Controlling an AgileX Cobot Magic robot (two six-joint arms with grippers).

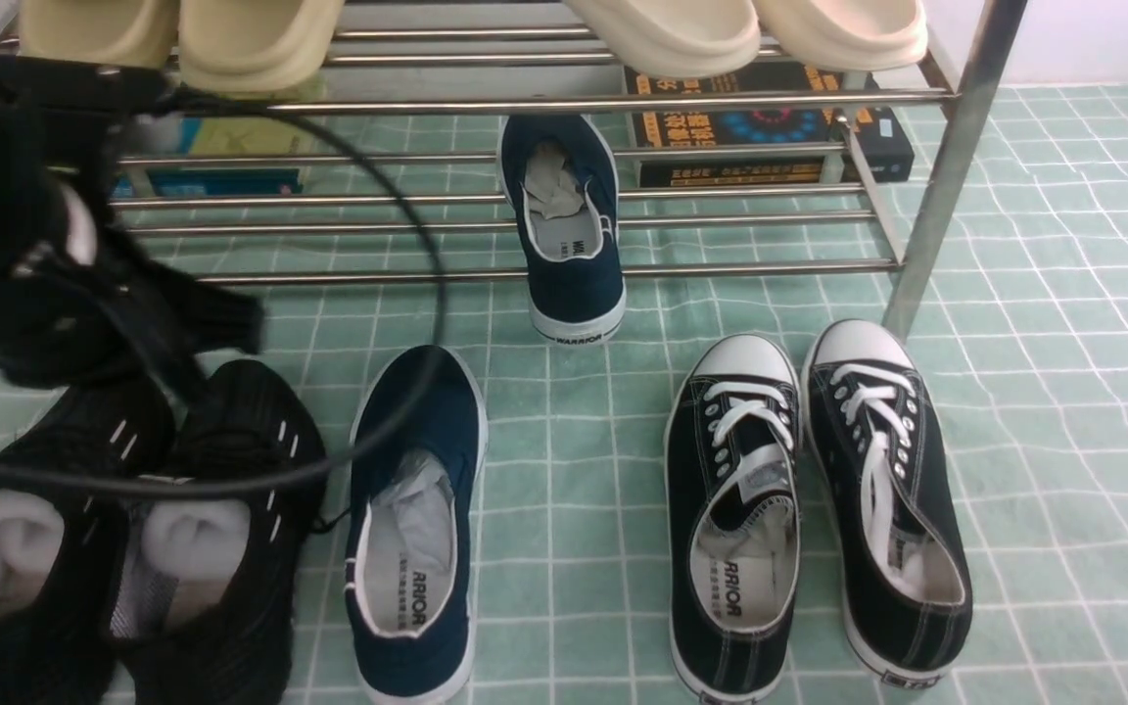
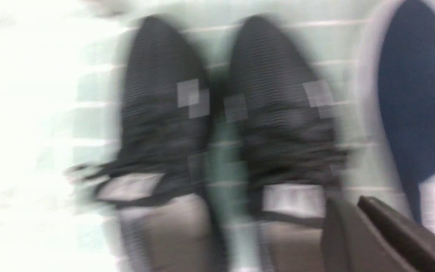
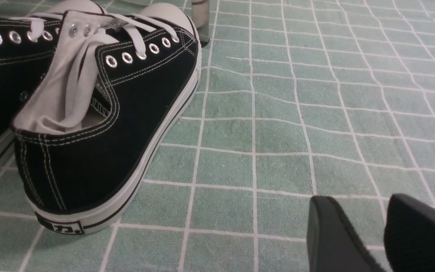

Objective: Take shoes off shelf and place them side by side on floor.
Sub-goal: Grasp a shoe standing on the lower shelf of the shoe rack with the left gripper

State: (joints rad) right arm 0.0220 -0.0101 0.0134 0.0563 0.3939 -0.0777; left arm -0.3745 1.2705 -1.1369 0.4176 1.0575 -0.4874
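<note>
One navy-blue slip-on shoe [image 1: 415, 529] lies on the pale green gridded floor [image 1: 1063, 343], toe toward the shelf; its toe also shows in the left wrist view [image 2: 417, 105]. The other navy shoe [image 1: 569, 235] rests on the lower tier of the steel-rod shelf [image 1: 740, 266], with its WARRIOR heel hanging over the front rod. My left gripper [image 1: 231, 323] hovers above the black mesh trainers, to the left of the floor shoe; its fingers [image 2: 347, 200] look shut and hold nothing. That view is badly blurred. My right gripper [image 3: 357, 200] is open over bare floor.
Black mesh trainers [image 1: 133, 548] stand at the front left. Black lace-up sneakers [image 1: 809, 509] stand to the right, close to my right gripper [image 3: 100, 113]. Cream slippers [image 1: 260, 39] sit on the top tier, with books [image 1: 750, 127] behind the shelf. A black cable [image 1: 439, 294] loops over the floor shoe.
</note>
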